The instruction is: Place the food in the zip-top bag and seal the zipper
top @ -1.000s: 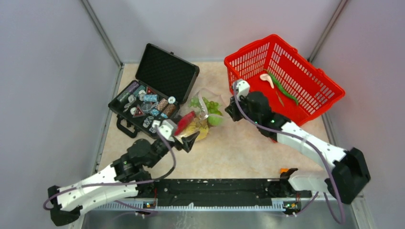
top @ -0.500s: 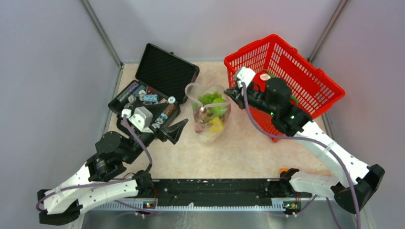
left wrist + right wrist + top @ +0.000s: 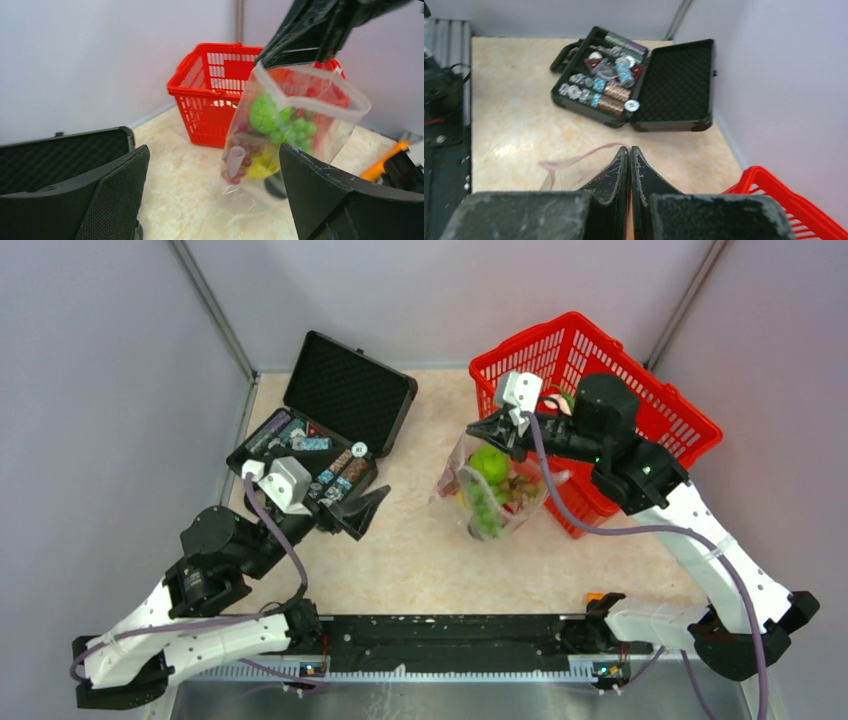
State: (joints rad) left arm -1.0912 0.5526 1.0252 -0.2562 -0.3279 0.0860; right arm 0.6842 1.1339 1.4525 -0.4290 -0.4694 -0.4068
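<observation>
The zip-top bag (image 3: pixel 497 498) hangs in the air in front of the red basket, its top edge pinched in my shut right gripper (image 3: pixel 474 429). The food is inside it: a green pear-like fruit (image 3: pixel 489 462), green grapes (image 3: pixel 296 131), red-purple grapes (image 3: pixel 234 170) and a yellow bunch (image 3: pixel 262 168). The pale pink zipper (image 3: pixel 320 106) curves round a gaping mouth. In the right wrist view the zipper (image 3: pixel 579 156) trails left from the right gripper (image 3: pixel 629 149). My left gripper (image 3: pixel 358 512) stands open and holds nothing, left of the bag and apart from it. In its wrist view the left gripper (image 3: pixel 214 148) frames the zip-top bag (image 3: pixel 292 150).
An open black case (image 3: pixel 348 392) with round chips stands at the back left, right behind the left gripper. The red basket (image 3: pixel 655 400) at the back right holds a long green thing and a pale piece. Grey walls close in both sides.
The right gripper lifted the bag off the table. The left gripper stayed open and moved up.
</observation>
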